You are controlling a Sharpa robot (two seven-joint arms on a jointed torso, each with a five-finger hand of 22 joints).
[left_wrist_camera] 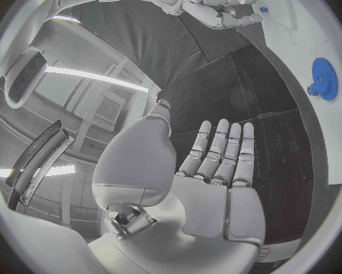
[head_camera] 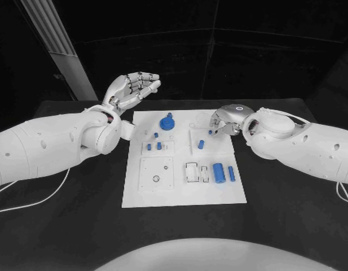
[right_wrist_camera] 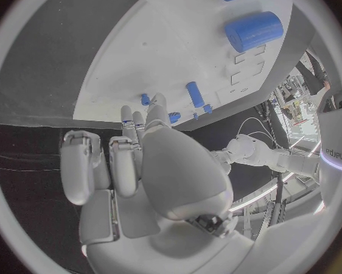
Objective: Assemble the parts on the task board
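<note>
While the white task board lies flat at the centre of the black desk, the left hand is held raised beyond the board's 11 o'clock corner, palm turned sideways, its fingers stretched out side by side and holding nothing. The right hand is lowered over the board's 1 o'clock corner, its fingers curled down toward the plate; whether a part is pinched there cannot be told. A blue gear is seen toward 12 o'clock on the board, with small blue pegs just below it and another short blue peg near the right hand. Toward 4 o'clock, a thick blue cylinder and a thinner blue rod are laid side by side, beside white rectangular slots.
</note>
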